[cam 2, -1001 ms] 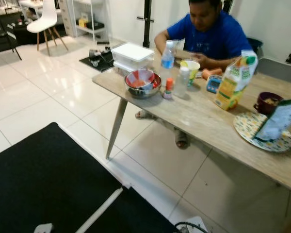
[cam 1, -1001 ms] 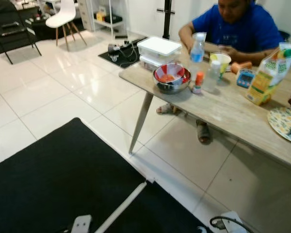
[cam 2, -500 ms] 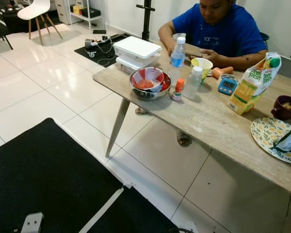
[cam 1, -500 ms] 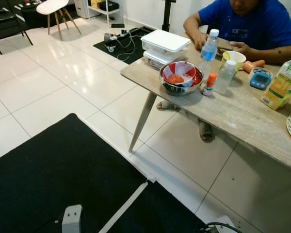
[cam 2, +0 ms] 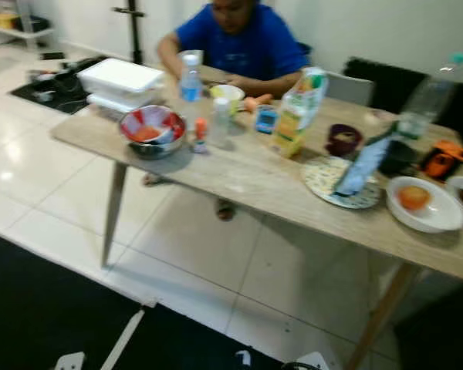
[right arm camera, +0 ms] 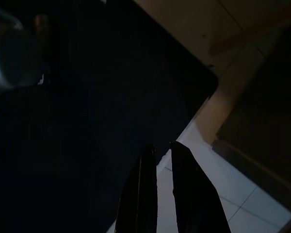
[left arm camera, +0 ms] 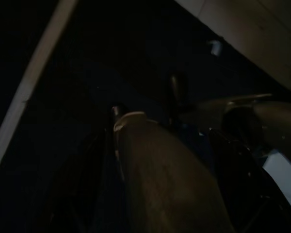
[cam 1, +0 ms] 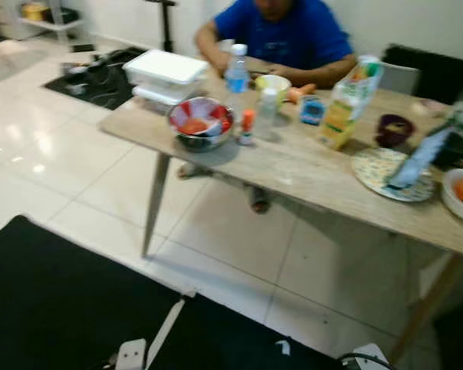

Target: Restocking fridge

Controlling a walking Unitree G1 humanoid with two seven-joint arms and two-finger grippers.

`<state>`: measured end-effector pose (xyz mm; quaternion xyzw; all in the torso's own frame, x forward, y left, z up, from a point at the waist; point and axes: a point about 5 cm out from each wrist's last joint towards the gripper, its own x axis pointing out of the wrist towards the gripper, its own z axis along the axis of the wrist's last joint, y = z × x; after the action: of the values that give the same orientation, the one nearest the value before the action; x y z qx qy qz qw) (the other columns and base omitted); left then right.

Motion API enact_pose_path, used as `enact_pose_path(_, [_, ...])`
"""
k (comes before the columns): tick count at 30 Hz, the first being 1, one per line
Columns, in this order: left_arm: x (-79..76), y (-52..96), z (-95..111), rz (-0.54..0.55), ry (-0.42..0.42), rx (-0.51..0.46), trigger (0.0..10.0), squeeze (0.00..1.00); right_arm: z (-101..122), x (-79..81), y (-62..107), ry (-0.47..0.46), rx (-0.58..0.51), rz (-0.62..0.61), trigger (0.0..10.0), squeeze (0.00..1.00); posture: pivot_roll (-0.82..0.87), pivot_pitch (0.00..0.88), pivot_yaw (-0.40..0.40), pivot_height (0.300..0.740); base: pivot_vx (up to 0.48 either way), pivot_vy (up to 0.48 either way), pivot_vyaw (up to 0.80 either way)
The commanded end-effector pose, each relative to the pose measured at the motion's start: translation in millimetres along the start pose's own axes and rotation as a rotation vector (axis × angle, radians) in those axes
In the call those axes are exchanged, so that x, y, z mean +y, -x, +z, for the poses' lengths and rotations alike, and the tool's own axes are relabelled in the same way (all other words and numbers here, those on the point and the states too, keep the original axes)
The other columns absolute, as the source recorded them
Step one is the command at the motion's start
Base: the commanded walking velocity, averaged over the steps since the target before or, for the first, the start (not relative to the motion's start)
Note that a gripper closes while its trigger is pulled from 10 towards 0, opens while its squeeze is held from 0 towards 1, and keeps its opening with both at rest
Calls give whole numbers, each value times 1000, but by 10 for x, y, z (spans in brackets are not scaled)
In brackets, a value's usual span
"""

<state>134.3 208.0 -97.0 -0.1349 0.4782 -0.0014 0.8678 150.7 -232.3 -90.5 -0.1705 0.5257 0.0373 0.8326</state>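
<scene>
I see a long pale wooden table on slanted legs ahead of me, standing on white floor tiles, with a black mat covering the near floor. On the table's left end sits a steel bowl holding a smaller red and white bowl, with 2 stacked white lidded boxes behind it. Just right of the bowl stand a small orange-capped bottle and a cloudy plastic bottle, and behind them a clear water bottle with a blue label. Further right are a yellow and green juice carton, a dark maroon bowl, a patterned round plate with a blue packet leaning on it, and a white bowl holding an orange fruit. A person in a blue shirt sits at the far side. My right gripper hangs over the mat's edge, its 2 fingers nearly together with only a thin gap, holding nothing. The left wrist view is too dark for me to tell how the left gripper's fingers stand.
</scene>
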Motion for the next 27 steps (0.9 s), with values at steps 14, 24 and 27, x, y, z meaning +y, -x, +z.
enact_pose_path(14, [0,-21,101,13,18,-27,10000,0,-34,203,-6,-8,13,34,10000,0,-39,66,-30,740,54,-207,0])
enact_pose_path(24, [12,-6,-2,40,24,8,10000,0,84,189,-20,33,-10,41,10000,0,-31,15,-35,740,0,0,0])
enact_pose_path(27, [9,-8,-4,41,25,9,10000,0,99,190,-22,41,-13,43,10000,0,-31,12,-34,740,0,0,0])
